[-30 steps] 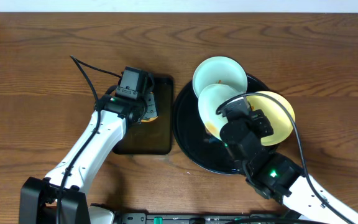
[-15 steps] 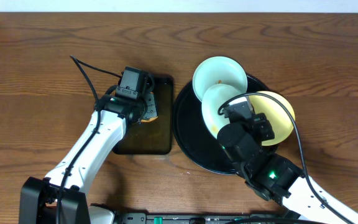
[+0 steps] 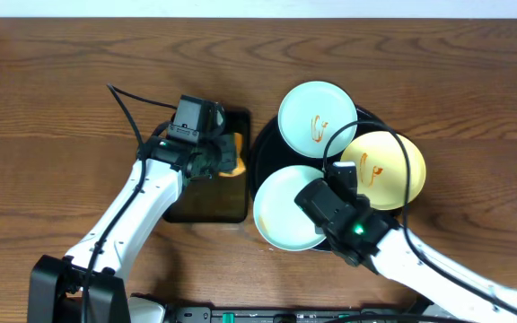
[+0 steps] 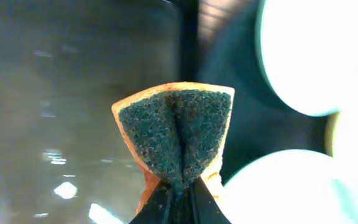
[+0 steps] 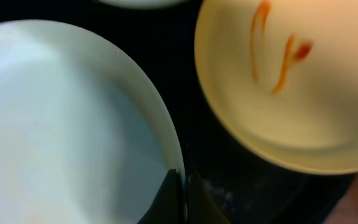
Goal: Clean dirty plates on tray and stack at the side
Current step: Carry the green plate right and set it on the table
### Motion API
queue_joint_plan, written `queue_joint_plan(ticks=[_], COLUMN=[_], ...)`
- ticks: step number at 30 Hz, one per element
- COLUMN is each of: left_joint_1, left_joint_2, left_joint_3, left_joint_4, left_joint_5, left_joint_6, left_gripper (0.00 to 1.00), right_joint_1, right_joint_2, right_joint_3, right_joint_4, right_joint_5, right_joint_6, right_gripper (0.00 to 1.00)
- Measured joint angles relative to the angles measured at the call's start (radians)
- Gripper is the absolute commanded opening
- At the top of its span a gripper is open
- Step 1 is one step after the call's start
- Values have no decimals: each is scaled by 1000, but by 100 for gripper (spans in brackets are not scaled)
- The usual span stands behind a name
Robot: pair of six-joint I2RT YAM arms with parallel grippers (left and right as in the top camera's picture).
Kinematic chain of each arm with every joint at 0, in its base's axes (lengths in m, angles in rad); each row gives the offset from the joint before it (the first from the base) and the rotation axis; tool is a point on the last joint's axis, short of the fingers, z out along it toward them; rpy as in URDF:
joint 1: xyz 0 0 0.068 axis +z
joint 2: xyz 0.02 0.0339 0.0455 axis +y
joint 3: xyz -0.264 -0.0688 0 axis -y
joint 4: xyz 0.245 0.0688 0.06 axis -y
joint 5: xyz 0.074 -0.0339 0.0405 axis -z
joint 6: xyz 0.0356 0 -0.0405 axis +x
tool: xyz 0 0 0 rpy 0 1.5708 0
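Observation:
The round black tray (image 3: 268, 148) holds a mint-white plate (image 3: 318, 109) at the back and a yellow plate (image 3: 382, 169) at the right, both with orange sauce squiggles. My right gripper (image 3: 321, 199) is shut on the rim of a second mint-white plate (image 3: 284, 208) at the tray's front left; its face looks nearly clean (image 5: 61, 130). The yellow plate (image 5: 291, 81) lies just beside it. My left gripper (image 3: 218, 157) is shut on an orange sponge with a dark scouring face (image 4: 176, 127), over the small rectangular tray's right edge.
A smaller rectangular black tray (image 3: 205, 193) lies left of the round tray, under my left gripper. A black cable (image 3: 128, 112) runs back from the left arm. Brown wooden table (image 3: 52, 108) lies all around.
My right gripper has swung the held mint-white plate from the tray's middle down to its front left, uncovering the other two plates' sauce. My left gripper turned the sponge slightly toward the round tray.

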Motion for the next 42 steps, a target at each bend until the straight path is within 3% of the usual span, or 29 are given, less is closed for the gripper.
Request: queue_joint_plan(ticks=[10,21,31,42], left_joint_1=[-163,-176,-123,-113], left_joint_2=[0,0,0,0], left_joint_3=[0,0,0,0], left_joint_4=[-1,-1,-5,-11], left_joint_5=[84,23,-37,-55], left_joint_6=[-1,-1,0,0], left_gripper=[8,8,8,8], right_joint_1=[-1,-134,-465,-1018], right_joint_2=[75,-48,-248,-291], right_joint_3=[0,0,0,0], right_joint_4=[2,2,22,109], right_joint_5=[-57,-106,-136,-328], right_joint_6=[122,61,-85,-237], right_gripper=[1,1,1,1])
